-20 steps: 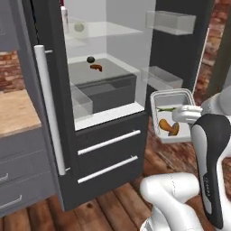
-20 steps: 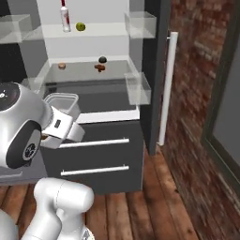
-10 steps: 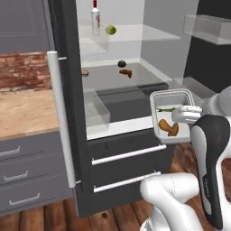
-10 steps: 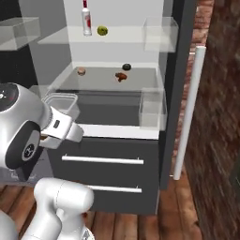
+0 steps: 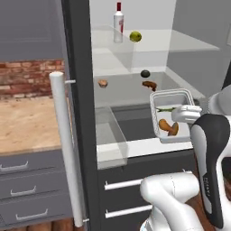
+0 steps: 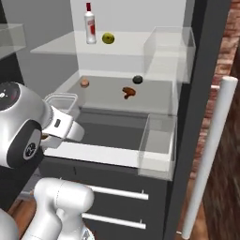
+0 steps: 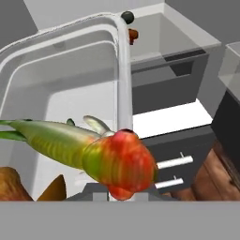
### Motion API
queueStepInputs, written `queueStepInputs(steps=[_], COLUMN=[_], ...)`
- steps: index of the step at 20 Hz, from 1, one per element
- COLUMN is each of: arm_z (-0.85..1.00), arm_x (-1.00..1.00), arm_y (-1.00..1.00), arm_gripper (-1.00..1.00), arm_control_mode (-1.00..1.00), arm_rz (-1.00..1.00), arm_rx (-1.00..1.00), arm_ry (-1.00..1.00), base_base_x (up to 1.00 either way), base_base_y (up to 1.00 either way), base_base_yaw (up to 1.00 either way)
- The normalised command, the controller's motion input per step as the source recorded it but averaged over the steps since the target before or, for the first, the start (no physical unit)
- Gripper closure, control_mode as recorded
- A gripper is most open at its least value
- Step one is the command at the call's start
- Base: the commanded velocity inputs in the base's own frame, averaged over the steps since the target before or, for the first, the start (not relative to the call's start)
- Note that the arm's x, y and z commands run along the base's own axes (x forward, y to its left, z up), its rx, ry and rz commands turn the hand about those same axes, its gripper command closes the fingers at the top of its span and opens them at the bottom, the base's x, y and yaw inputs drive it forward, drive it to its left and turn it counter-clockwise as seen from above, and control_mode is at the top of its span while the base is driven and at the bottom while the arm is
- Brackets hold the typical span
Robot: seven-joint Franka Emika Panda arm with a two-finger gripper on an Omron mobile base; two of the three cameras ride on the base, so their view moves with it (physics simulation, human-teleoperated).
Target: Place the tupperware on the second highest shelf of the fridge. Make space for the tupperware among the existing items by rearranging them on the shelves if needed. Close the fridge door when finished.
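The arm rises beside me with its elbow bent high and its forearm reaching forward at about the height of the fridge's lower shelf. The claw is held level, pinched together on the near rim of the tub, which hangs in the air just outside the open fridge, in front of the white ledge above the drawers. In the hand view the tub's wall runs straight away from the claw, with a green-and-red pepper-like piece and orange-brown chunks lying inside it.

Beyond the claw and a little higher, on the lower glass shelf, sit a dark green fruit, a brown bit of food and, off to the claw's left, a small beige ball. Higher still, well above the claw, the next shelf carries a clear bottle with a red cap and a yellow-green fruit just beside it. A clear door bin stands to the claw's right in the right base view.
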Motion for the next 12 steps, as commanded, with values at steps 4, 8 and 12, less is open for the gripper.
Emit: queueStepInputs(steps=[4,8,12], arm_z=[0.00,0.00,-0.19], arm_x=[0.00,0.00,0.24], arm_y=[0.00,0.00,-0.06], arm_gripper=[1.00,1.00,1.00], arm_control_mode=[1.00,1.00,-1.00], arm_rz=[0.00,0.00,0.04], arm_rx=[0.00,0.00,0.00], arm_ry=[0.00,0.00,0.00], base_base_x=[0.59,0.47,0.24], base_base_y=[-0.36,-0.51,-0.19], base_base_yaw=[0.19,0.13,0.05])
